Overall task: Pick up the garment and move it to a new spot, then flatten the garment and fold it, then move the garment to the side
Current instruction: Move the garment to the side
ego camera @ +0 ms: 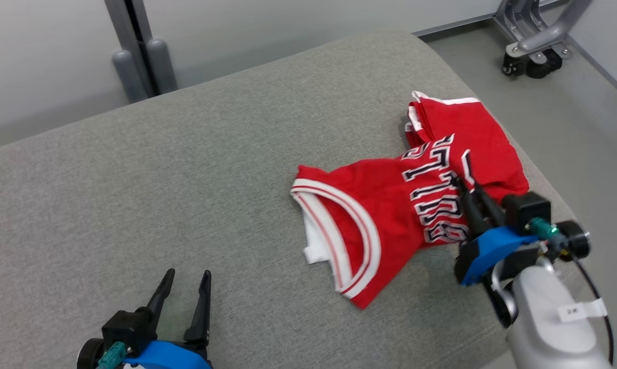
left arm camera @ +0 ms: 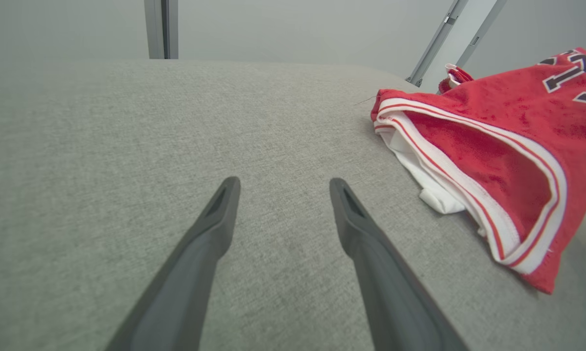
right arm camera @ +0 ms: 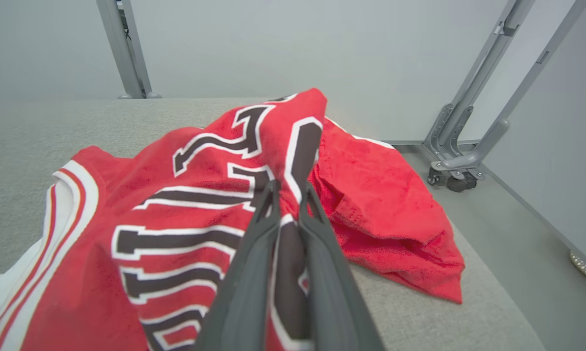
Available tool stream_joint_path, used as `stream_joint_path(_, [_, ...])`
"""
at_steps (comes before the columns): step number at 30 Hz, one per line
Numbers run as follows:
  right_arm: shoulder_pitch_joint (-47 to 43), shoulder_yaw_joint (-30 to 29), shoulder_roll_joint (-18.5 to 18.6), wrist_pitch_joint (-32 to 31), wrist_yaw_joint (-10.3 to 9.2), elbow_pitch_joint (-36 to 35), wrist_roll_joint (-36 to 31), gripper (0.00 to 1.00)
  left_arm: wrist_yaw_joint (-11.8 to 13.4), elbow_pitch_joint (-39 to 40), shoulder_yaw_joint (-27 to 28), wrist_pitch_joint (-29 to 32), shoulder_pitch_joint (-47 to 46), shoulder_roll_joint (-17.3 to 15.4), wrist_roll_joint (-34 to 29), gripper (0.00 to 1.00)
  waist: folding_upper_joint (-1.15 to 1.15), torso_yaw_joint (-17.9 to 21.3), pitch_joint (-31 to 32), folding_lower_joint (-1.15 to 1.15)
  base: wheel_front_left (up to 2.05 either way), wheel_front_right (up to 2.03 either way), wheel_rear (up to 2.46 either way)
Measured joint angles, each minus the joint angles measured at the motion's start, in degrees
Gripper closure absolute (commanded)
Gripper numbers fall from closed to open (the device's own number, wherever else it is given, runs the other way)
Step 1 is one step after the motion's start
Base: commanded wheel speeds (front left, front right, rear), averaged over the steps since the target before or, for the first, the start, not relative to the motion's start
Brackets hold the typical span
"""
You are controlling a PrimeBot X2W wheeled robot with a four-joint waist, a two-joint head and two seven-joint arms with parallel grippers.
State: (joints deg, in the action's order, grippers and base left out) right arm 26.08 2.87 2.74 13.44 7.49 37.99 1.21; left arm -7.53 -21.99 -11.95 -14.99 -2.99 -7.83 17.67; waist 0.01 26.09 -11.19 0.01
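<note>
Seemingly, right fingers pinch a garment fold between them; left fingers gape aside.

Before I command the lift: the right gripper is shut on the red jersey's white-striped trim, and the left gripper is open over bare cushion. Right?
No. The right gripper is shut on the red jersey at its black lettering, not the striped trim; the right wrist view shows it. Rest holds.

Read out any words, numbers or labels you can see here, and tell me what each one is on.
On the red jersey: black, white-edged block letters, creased and partly hidden by the right gripper; no whole word reads.
On the white tag on the right forearm: marking too small to read.
</note>
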Motion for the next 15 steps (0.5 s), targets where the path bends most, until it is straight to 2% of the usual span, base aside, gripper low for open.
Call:
stream_joint_path(3, [3.0, -7.5, 0.6, -3.5, 0.01, -3.4, -8.5, 1.00, 0.0, 0.0, 0.0, 0.0, -0.2, -1.1, 0.6, 0.00, 0.00, -1.8, -0.5, -0.01, 0.00, 0.00, 0.00])
stream_joint_path(6, [5.2, -13.5, 2.7, -7.4, 0.00, -7.6, -14.9, 1.00, 0.0, -0.2, -0.3, 0.0, -0.4, -1.8, 1.1, 0.00, 0.00, -4.1, -0.9, -0.01, 0.00, 0.00, 0.00])
stream_joint_path(14, [7.6, -25.1, 9.0, -16.9, 0.01, -15.1, -25.3, 1.00, 0.0, -0.8, -1.5, 0.0, -1.4, -3.7, 2.5, 0.00, 0.00, -10.7, -2.5, -0.01, 0.00, 0.00, 0.00])
stream_joint_path(15, [7.6, -27.1, 9.4, -18.0, 0.01, -15.7, -26.8, 0.27, 0.0, -0.9, -1.7, 0.0, -1.8, -3.9, 2.6, 0.00, 0.00, -11.6, -2.6, -0.01, 0.00, 0.00, 0.00])
